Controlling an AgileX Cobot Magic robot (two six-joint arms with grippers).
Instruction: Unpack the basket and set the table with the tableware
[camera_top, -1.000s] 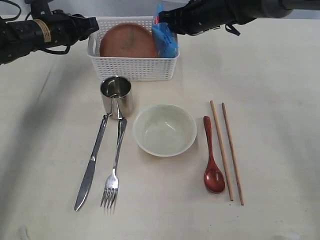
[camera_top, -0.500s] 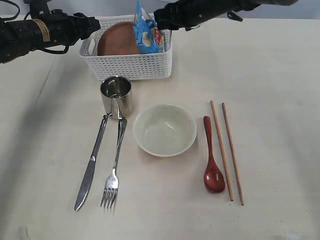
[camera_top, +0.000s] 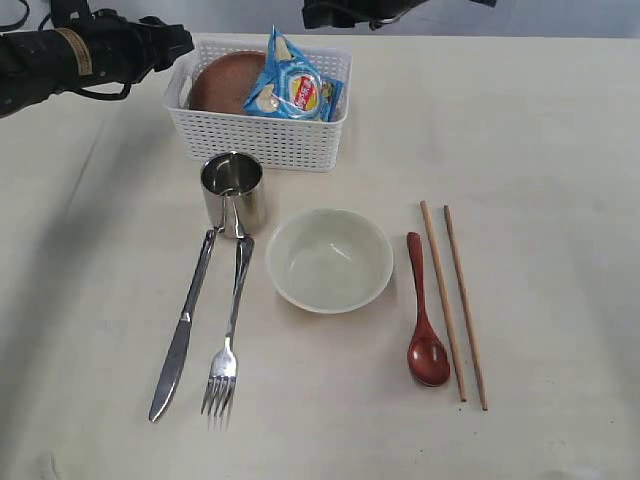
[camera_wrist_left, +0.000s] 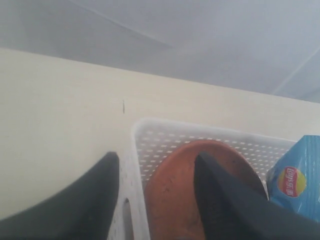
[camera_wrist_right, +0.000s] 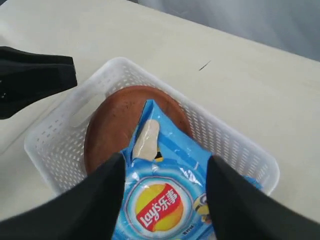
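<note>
The white basket stands at the back of the table. In it a reddish-brown plate leans, with a blue chip bag lying across it. My left gripper is open at the basket's left end; its jaws straddle the basket wall and the plate's rim. My right gripper hovers open above the chip bag, apart from it. Laid out in front are the steel cup, knife, fork, cream bowl, red spoon and two chopsticks.
The right arm shows only at the top edge of the exterior view. Bare tabletop spreads to the right of the chopsticks and to the left of the knife.
The right gripper opened, let go of the chip bag and pulled up and back; the bag dropped onto the plate. The left jaws widened and the basket shifted a little.
</note>
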